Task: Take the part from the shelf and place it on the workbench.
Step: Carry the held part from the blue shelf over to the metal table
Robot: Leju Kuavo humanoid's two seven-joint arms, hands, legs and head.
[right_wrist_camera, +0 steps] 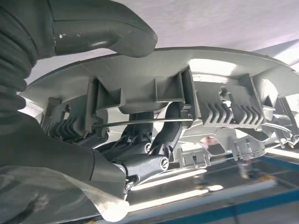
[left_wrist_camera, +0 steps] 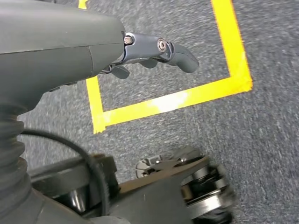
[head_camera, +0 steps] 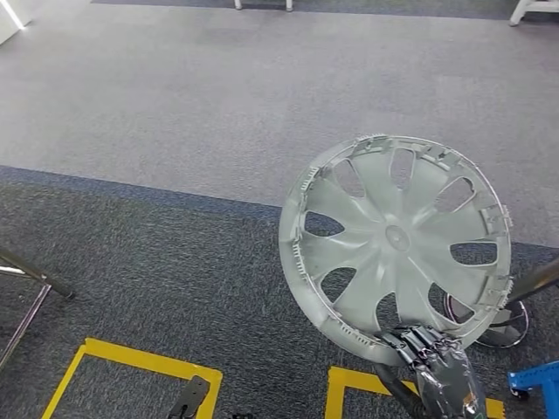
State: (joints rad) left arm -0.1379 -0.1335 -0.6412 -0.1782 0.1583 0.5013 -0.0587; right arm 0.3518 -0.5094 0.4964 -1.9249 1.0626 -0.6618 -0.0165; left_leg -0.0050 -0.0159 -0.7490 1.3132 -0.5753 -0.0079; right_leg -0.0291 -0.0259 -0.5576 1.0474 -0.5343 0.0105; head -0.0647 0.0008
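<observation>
The head view looks down from high onto the carpet (head_camera: pixel 165 105). The left wrist view faces the floor up close, sharing its yellow tape (left_wrist_camera: pixel 169 102). The right wrist view sits close behind the hubcap (right_wrist_camera: pixel 148 79).

Floor: light grey carpet (head_camera: pixel 277 96) across the far half, meeting dark speckled carpet (head_camera: pixel 165 271) along a blue-grey border strip (head_camera: pixel 132 190). Markings: two yellow tape outlines on the dark carpet, one at near left (head_camera: pixel 135 360), one at near right (head_camera: pixel 349 377). Furniture: white legs (head_camera: pixel 262 4) at the far edge; chrome tubing (head_camera: pixel 33 279) at left; a round chrome base (head_camera: pixel 504 325) and a blue frame corner (head_camera: pixel 535 382) at right. Light: bright glare at far left corner (head_camera: pixel 11 16).
</observation>
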